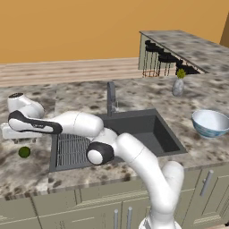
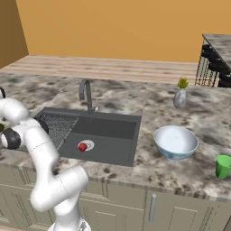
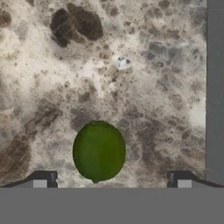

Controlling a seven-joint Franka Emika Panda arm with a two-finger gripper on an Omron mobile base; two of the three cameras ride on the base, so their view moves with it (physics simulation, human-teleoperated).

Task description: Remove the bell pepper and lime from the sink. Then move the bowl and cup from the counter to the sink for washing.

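The dark green lime point(image 1: 24, 152) lies on the speckled counter point(image 1: 27, 170) left of the sink point(image 1: 152, 129); in the hand view the lime point(image 3: 99, 151) rests on the stone, untouched. My gripper point(image 1: 16, 137) hovers just above it, open, its fingertips point(image 3: 43, 179) wide apart on either side. The red bell pepper point(image 2: 82, 146) sits in the sink basin point(image 2: 113, 131) beside the white drain. On the counter to the right stands the bowl point(image 1: 210, 123), also seen from the other side as the bowl point(image 2: 176, 142). The green cup point(image 2: 223, 166) is to the right of it.
A dark faucet point(image 1: 110, 96) rises behind the sink, and a ribbed wire rack point(image 1: 74, 150) fills its left part. A grey vase with a plant point(image 1: 178, 85) stands at the back right. The raised bar with stools point(image 1: 179, 47) lies farther back.
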